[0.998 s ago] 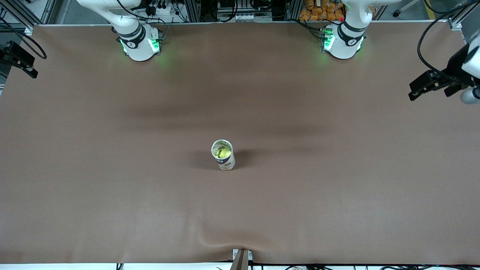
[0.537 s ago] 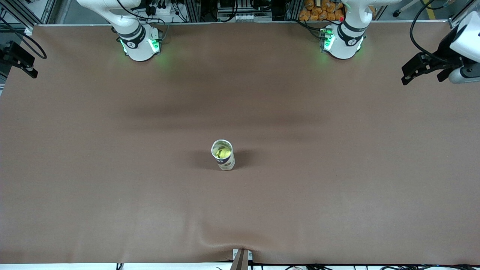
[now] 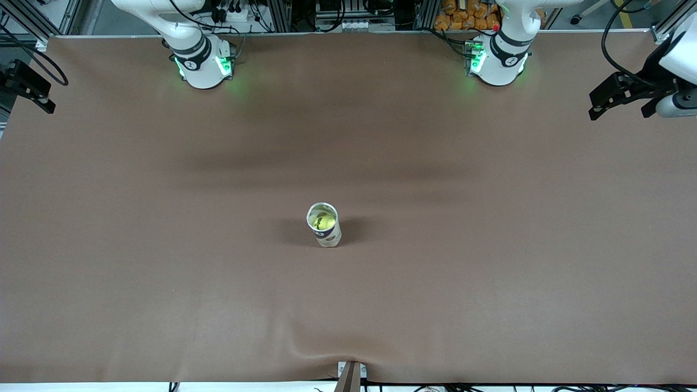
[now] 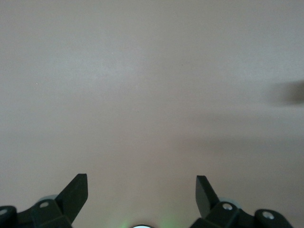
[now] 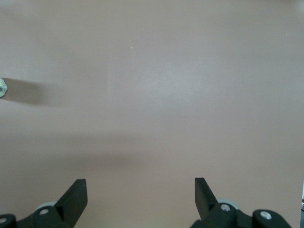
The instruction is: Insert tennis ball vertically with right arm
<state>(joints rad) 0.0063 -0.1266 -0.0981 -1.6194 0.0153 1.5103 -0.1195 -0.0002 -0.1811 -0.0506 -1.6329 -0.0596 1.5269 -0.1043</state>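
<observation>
A short clear can [image 3: 328,236] stands upright in the middle of the brown table. A yellow tennis ball [image 3: 325,221] lies inside it, seen through the open top. My right gripper [image 3: 38,97] hangs at the right arm's end of the table, far from the can. In the right wrist view that gripper [image 5: 140,186] is open and holds nothing, and a sliver of the can [image 5: 2,88] with its shadow shows at the frame's edge. My left gripper [image 3: 618,108] hovers at the left arm's end; in the left wrist view it [image 4: 141,184] is open over bare mat.
A brown mat [image 3: 163,272] covers the whole table. The right arm's base [image 3: 202,65] and the left arm's base [image 3: 498,62] stand along the edge farthest from the front camera. A small metal bracket [image 3: 351,375] sits at the nearest edge.
The left gripper has risen and drawn back toward the table's edge by the arm bases. The right gripper, the can and the ball have not moved.
</observation>
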